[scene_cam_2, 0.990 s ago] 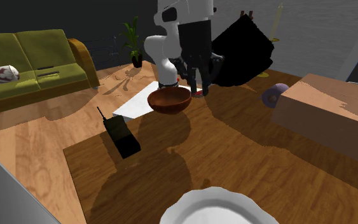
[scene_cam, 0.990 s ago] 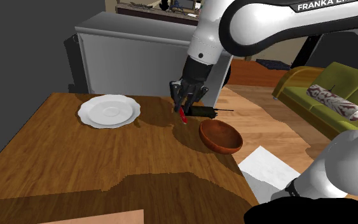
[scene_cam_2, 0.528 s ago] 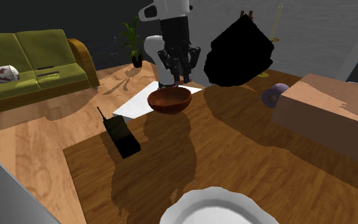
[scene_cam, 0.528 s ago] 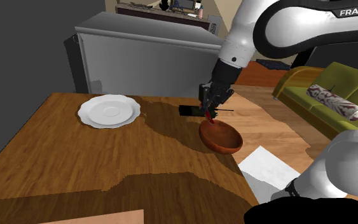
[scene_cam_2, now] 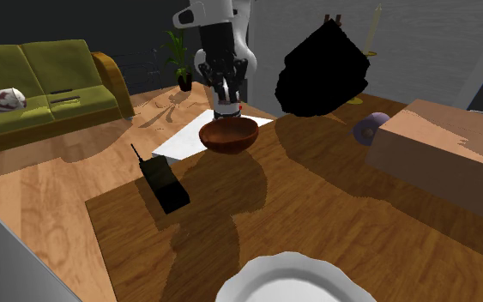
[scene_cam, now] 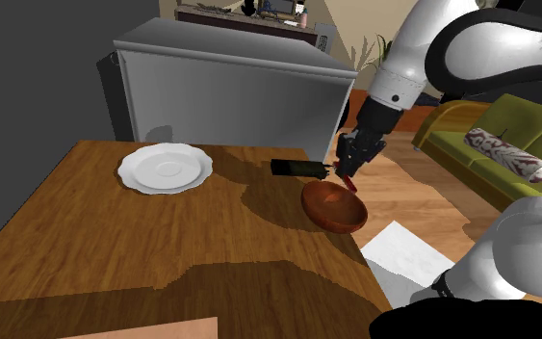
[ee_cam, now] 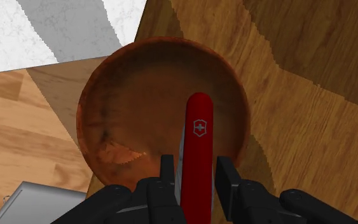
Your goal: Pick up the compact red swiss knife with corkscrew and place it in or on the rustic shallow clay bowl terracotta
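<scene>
The red swiss knife with a white cross emblem is clasped between my black fingers, hanging just above the brown clay bowl. In the shoulder view the gripper holds the red knife over the bowl near the wooden table's right edge. Across the table, the second exterior view has the gripper directly above the bowl, the knife a small red sliver at the fingertips.
A black handheld radio lies just behind the bowl, also seen as the radio. A white plate sits at the table's far left. A grey cabinet stands behind the table; a green sofa is off right.
The gripper has carried the knife from above the radio toward the shoulder view's right, and now hangs over the bowl. The bowl, radio and plate have stayed put.
</scene>
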`<state>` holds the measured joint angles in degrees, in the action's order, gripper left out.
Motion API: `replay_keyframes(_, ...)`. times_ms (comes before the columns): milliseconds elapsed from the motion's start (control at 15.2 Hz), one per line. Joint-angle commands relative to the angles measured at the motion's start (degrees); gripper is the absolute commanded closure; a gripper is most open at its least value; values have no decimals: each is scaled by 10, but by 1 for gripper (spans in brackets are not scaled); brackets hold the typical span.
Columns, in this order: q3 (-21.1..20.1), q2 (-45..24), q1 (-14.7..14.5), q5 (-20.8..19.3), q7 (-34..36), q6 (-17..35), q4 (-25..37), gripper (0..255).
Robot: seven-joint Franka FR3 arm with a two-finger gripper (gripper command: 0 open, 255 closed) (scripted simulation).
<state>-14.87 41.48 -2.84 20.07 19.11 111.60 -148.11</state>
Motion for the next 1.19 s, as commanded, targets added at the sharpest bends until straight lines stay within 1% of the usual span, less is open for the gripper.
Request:
replay_keyframes(0, -1, -1, -1, 3, -5, 16, -15, 255)
replay_keyframes(726, -18, -31, -8, 25, -22, 114, -84, 255)
replay_keyframes(1122, -18, -31, -8, 26, -22, 114, -84, 255)
